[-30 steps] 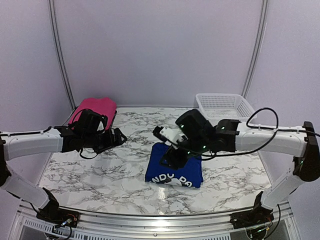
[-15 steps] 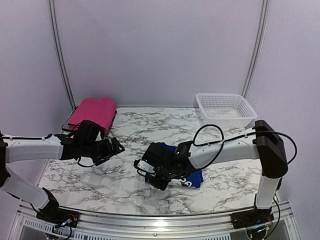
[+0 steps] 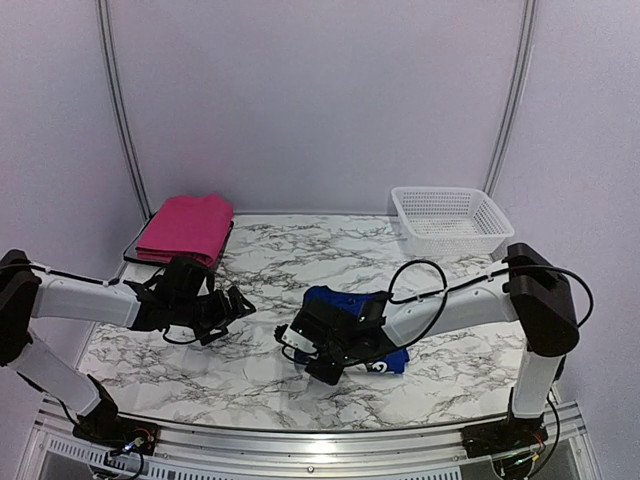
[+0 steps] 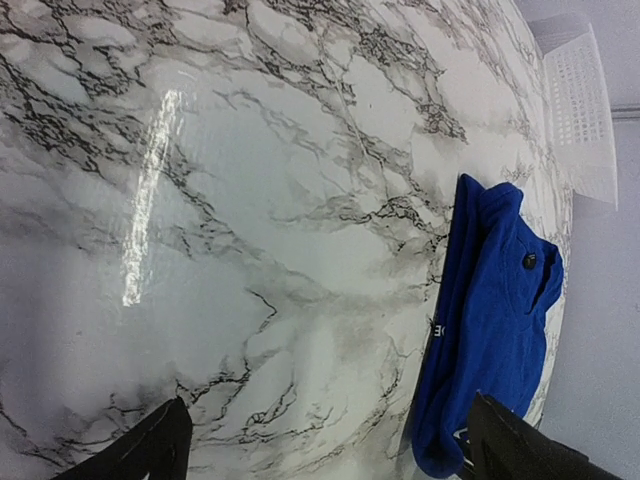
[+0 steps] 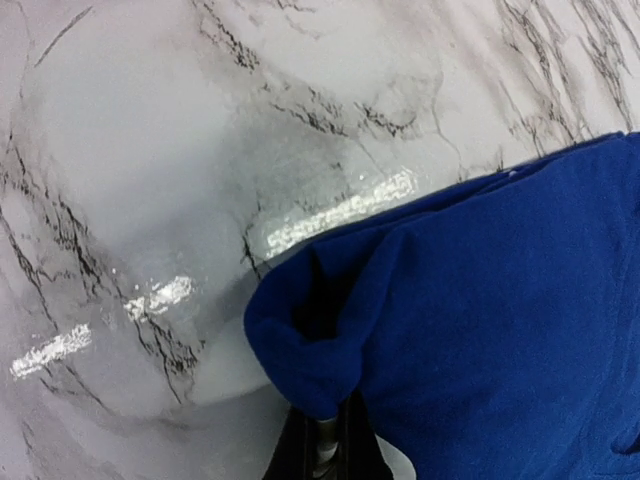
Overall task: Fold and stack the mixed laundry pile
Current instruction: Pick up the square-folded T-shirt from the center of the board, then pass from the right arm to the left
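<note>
Pinching the blue garment point(image 3: 338, 300) at its near-left corner, the right gripper point(image 3: 318, 366) is clamped shut; the cloth stretches rightward, with the wide-open left gripper point(image 3: 236, 303) farther off.

The white marble-veined table point(image 3: 250, 255) carries a royal blue garment point(image 3: 335, 298) right of its middle, a white mesh basket point(image 3: 447, 218) at the far right corner, a dark tray point(image 3: 128, 256) far left.

Garments 2: pink garment point(image 3: 185, 228) x1, blue garment point(image 3: 338, 299) x1. Basket point(image 3: 450, 218) x1. Tray point(image 3: 229, 237) x1. Arms 2: left arm point(image 3: 90, 298), right arm point(image 3: 455, 298). Pincers 2: left pincer point(image 3: 238, 303), right pincer point(image 5: 322, 442). Worktop point(image 3: 270, 250) x1.
</note>
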`<state>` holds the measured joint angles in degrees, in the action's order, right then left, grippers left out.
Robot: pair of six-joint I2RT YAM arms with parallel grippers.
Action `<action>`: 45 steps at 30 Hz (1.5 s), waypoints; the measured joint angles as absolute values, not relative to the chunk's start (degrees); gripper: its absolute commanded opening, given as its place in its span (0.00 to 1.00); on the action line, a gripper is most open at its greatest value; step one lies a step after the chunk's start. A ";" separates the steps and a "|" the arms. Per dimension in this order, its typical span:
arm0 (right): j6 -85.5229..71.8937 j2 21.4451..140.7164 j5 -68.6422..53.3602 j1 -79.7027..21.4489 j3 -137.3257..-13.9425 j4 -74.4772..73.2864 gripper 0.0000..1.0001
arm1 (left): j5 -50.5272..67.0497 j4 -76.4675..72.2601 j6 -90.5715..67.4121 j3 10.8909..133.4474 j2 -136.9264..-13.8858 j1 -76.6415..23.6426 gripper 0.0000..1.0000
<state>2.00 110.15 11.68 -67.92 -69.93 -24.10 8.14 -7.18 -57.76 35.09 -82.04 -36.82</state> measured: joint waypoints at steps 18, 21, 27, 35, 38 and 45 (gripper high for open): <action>2.00 102.13 5.91 -65.06 -65.73 -15.64 0.00 | 13.43 -27.53 -73.78 39.07 -97.06 -45.41 0.99; 2.02 102.13 5.17 -65.08 -65.73 -15.46 0.00 | 13.47 -29.41 -75.00 40.60 -99.04 -46.37 0.99; 2.11 102.37 4.99 -65.12 -65.78 -15.44 0.00 | 13.45 -32.05 -77.14 41.85 -102.39 -47.55 0.87; 2.74 102.54 4.99 -65.14 -66.00 -15.46 0.00 | 15.49 -39.13 -80.01 43.05 -107.92 -47.75 0.70; 3.09 103.20 4.99 -65.14 -66.85 -15.40 0.00 | 16.45 -41.25 -80.75 43.68 -109.51 -47.88 0.68; 3.25 103.79 5.04 -65.34 -67.40 -15.33 0.00 | 17.65 -42.72 -81.54 45.21 -112.60 -48.07 0.21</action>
